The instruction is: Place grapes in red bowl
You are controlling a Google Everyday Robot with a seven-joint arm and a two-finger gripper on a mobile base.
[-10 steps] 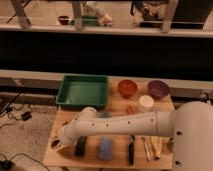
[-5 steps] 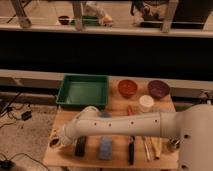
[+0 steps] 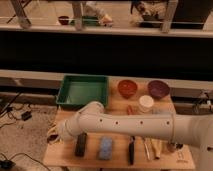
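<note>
The red bowl point(image 3: 127, 88) stands at the back of the wooden table, right of the green tray. A dark red, elongated cluster, apparently the grapes point(image 3: 131, 109), lies in front of the bowl, beside the white cup; my arm covers its near end. My white arm reaches across the table from the right. My gripper point(image 3: 55, 135) is raised above the table's front left edge, left of the black block point(image 3: 80, 144) and far from the grapes and the bowl.
A green tray point(image 3: 82, 90) sits at the back left. A purple bowl point(image 3: 158, 89) stands right of the red bowl, with a white cup point(image 3: 146, 102) in front of it. A blue sponge point(image 3: 105, 147), a black utensil point(image 3: 131, 149) and wooden utensils point(image 3: 150, 148) lie along the front.
The arm has risen over the table's front. The objects on the table have not moved.
</note>
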